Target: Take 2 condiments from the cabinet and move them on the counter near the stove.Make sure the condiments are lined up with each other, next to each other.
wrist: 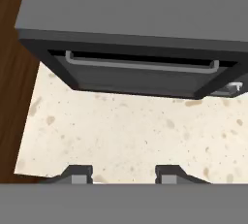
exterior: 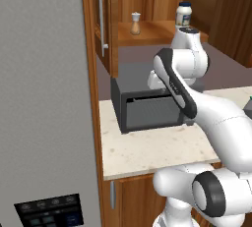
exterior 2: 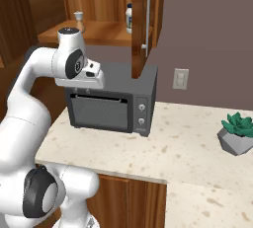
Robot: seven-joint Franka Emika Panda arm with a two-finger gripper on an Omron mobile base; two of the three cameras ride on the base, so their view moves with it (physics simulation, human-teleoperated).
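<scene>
Condiments [exterior: 183, 14] on cabinet [exterior: 147, 33] shelf, microwave [exterior 2: 113, 101] on counter [exterior 2: 197, 143]

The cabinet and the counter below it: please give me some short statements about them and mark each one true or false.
1. The white jar stands on the cabinet shelf. True.
2. The shaker lies on the counter. False: it stands upright on the shelf, left of the jar in the left base view.
3. The hand holds the jar. False: nothing is between its fingers; it points down at the counter.
4. A dark toaster oven sits on the counter. True.
5. A potted plant is on the counter. True.
</scene>
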